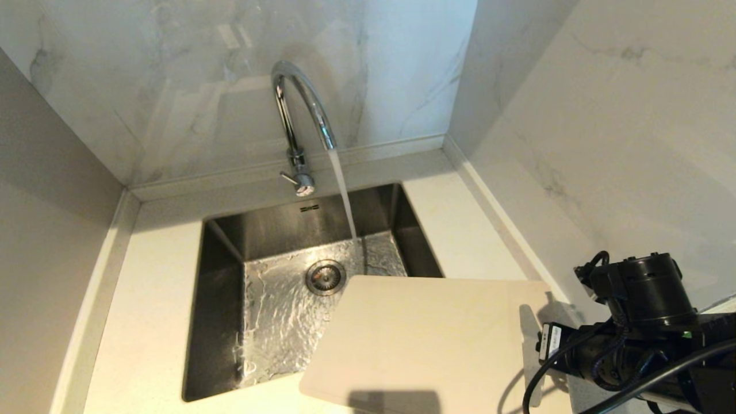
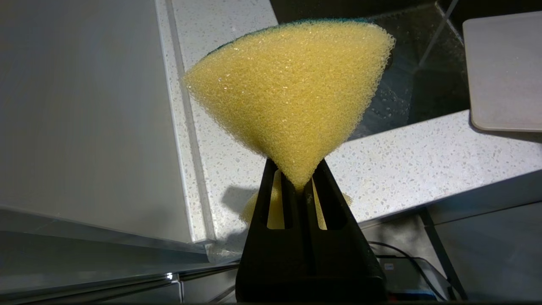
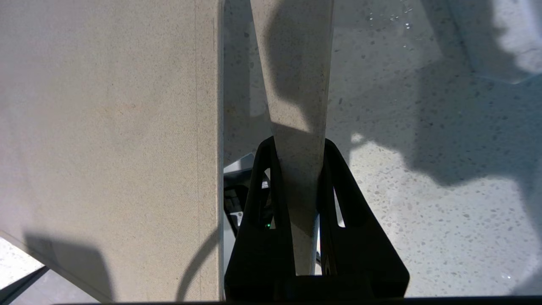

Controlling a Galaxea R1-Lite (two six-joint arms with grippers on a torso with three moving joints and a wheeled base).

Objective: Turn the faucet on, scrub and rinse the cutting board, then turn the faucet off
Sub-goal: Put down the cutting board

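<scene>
The chrome faucet stands behind the sink, and water runs from its spout into the basin. The cream cutting board hangs flat over the sink's front right corner and the counter, clear of the stream. My right gripper is shut on the narrow strip beside the board's handle slot; the board's main face lies alongside. Its wrist shows at the lower right. My left gripper, outside the head view, is shut on a yellow sponge with a green back, near the counter's front edge.
The steel sink has a wet floor and a round drain. Speckled white counter surrounds it, with marble walls behind and to the right and a grey panel on the left. The board's corner shows past the sponge.
</scene>
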